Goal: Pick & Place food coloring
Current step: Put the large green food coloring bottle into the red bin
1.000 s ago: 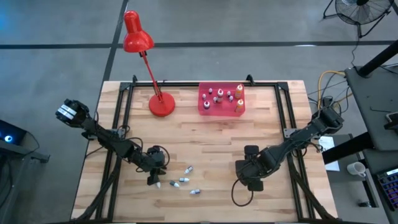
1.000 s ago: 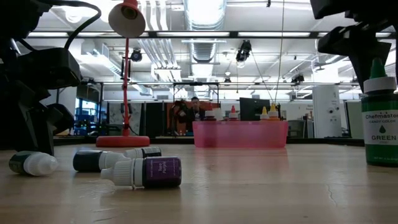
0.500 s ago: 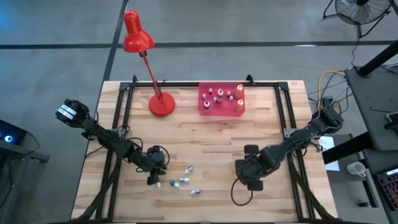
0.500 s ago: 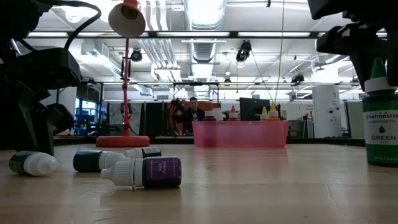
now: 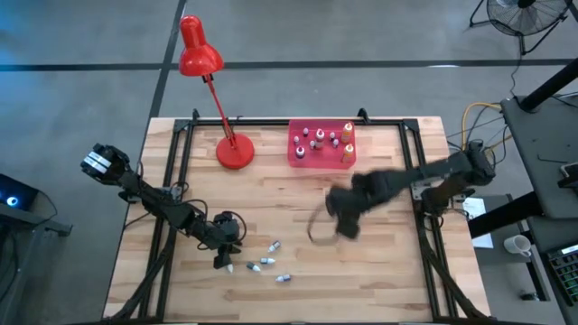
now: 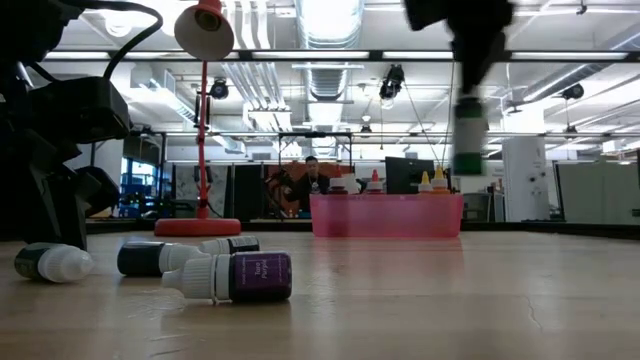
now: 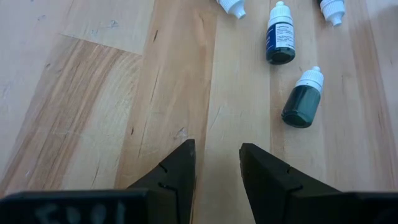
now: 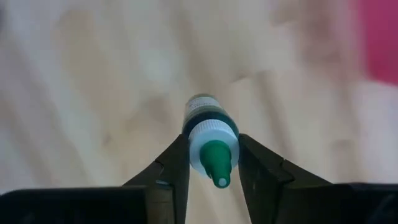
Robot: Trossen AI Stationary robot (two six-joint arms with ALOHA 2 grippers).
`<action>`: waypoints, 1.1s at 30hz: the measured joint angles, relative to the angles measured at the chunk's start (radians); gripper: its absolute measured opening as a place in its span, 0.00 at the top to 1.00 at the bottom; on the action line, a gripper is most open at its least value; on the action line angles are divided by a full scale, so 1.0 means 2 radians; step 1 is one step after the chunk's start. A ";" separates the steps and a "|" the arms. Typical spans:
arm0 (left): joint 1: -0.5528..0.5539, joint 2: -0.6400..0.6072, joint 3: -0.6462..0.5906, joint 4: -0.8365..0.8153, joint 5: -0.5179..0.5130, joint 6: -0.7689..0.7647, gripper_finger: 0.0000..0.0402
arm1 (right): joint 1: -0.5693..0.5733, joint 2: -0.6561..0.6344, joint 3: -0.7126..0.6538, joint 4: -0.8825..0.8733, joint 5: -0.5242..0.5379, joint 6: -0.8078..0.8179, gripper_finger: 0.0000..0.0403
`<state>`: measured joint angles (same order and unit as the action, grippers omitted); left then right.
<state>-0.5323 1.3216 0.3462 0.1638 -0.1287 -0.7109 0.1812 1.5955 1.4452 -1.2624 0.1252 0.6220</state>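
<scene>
The right gripper [image 8: 213,163] was closed on a green bottle [image 8: 211,140] at its cap, clear of the table, with the pink tray [image 5: 321,158] beyond it already holding several bottles. Five small bottles [image 5: 263,262] remained beside the left gripper [image 7: 217,165], parted and empty. Only the right wrist view showed the grip clearly; the high view blurred it.
</scene>
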 joint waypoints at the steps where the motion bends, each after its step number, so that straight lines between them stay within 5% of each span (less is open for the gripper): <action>1: 0.000 0.000 0.000 0.000 0.000 0.000 0.74 | -0.024 0.000 0.013 -0.008 0.010 0.000 0.76; 9: 0.000 0.000 0.000 0.000 0.000 0.000 0.74 | -0.207 0.016 0.081 0.013 0.058 -0.071 0.76; 15: 0.000 0.000 0.000 0.000 0.000 0.000 0.74 | -0.297 0.057 0.089 0.037 0.023 -0.118 0.76; 33: 0.000 0.000 0.000 0.000 0.000 0.000 0.74 | -0.328 0.183 0.086 0.045 0.000 -0.246 0.74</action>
<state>-0.5323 1.3216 0.3462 0.1637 -0.1286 -0.7106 -0.4744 1.9606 1.6180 -1.1732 0.1257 0.1290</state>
